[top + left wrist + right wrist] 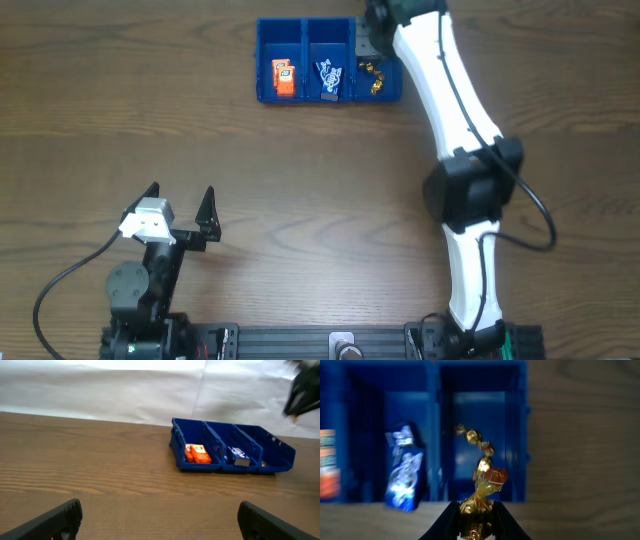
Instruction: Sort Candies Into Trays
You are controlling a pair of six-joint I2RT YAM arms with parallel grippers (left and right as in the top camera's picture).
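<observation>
A blue three-compartment tray (pixel 262 60) stands at the table's far middle. Its left bin holds orange candies (pixel 284 78), its middle bin two blue-wrapped candies (pixel 328 78), and its right bin gold-wrapped candies (pixel 375 82). My right gripper (pixel 366 42) is over the right bin. In the right wrist view, the right gripper (pixel 476 522) is just opening around a gold-wrapped candy (pixel 479 497), with more gold pieces (pixel 472 436) in the bin (pixel 517 435) beyond. My left gripper (pixel 182 205) stands open near the front left, far from the tray (pixel 177 455), holding nothing.
Bare wooden tabletop (pixel 300 200) spreads between the left arm and the tray. A white backdrop (pixel 100 390) rises behind the table's far edge. The right arm (pixel 450 110) stretches diagonally across the right side of the table.
</observation>
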